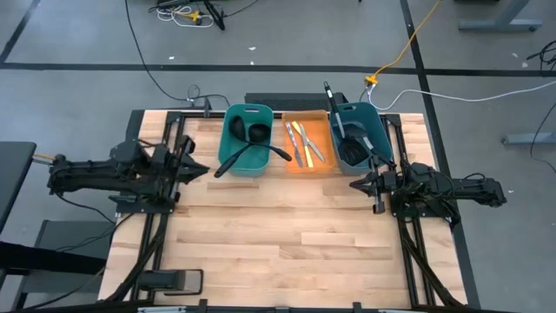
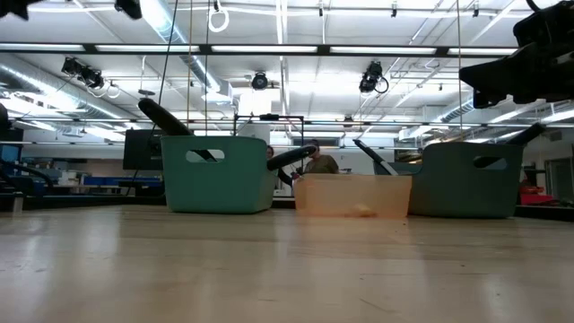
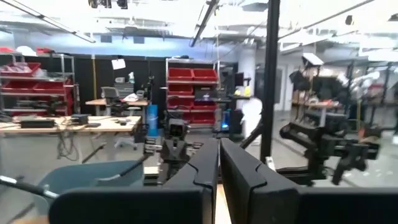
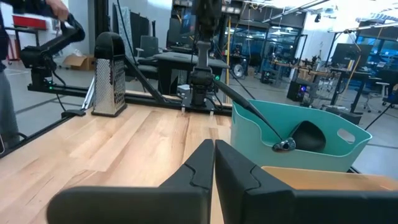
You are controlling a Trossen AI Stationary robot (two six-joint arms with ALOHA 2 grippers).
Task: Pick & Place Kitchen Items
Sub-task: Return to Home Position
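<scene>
High view: knives (image 1: 304,143) in orange tray (image 1: 324,166), clear of left pincer (image 1: 203,169), nearer right pincer (image 1: 354,184) (both closed).

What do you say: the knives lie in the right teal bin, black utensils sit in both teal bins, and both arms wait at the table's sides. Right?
Not quite. The high view shows the knives in the orange tray, not the right teal bin. The rest holds: black utensils in that bin and the left teal bin, left tool and right tool at the sides of the table.
</scene>
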